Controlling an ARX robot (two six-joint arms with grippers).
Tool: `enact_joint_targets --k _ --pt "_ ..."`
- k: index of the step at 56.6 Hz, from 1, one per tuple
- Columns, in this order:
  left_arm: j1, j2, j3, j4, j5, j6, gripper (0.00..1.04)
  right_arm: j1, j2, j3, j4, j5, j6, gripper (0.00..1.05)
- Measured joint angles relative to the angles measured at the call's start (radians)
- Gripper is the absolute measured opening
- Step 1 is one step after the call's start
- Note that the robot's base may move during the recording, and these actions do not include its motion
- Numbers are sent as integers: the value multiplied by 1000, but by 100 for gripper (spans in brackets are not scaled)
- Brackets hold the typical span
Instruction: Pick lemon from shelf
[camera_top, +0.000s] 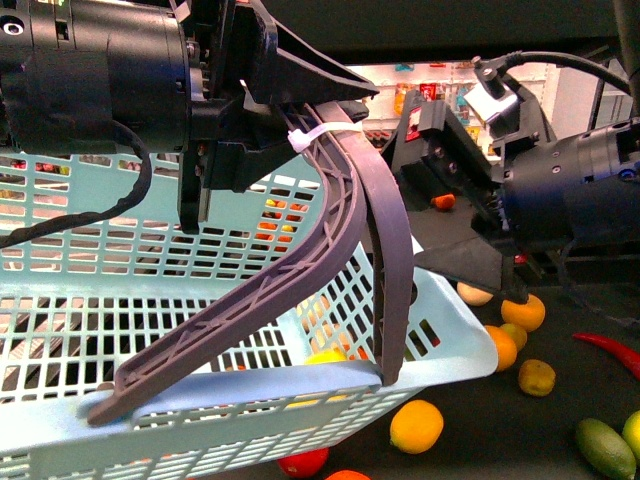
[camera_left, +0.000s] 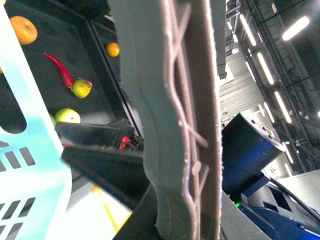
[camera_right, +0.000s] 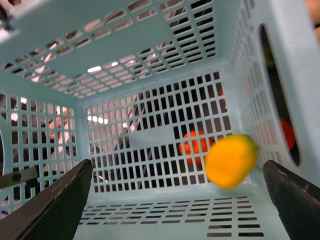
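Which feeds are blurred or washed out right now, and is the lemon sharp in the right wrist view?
Right wrist view: the lemon is smeared by motion blur, while the basket mesh behind it is fairly sharp. Left wrist view: the handle sits too close and looks soft, and the basket's edge is washed out. Front view: crisp and evenly lit.

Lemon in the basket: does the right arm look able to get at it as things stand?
Probably yes. The right gripper faces into the basket with jaws open, and the lemon shows between them, nothing in front. It is blurred, so it may be moving.
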Motion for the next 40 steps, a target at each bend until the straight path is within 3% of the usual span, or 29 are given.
enact_joint_targets --k 12,23,33,40 --pt "0 0 1 0 -5 4 9 -147 10 45 21 22 28 102" --pt "0 0 1 0 -3 4 9 -299 170 142 -78 178 -26 102" --pt "0 0 1 0 -3 4 9 -330 372 177 -130 292 -79 102" --pt "0 0 1 0 -3 3 9 -320 490 217 -171 320 -108 102"
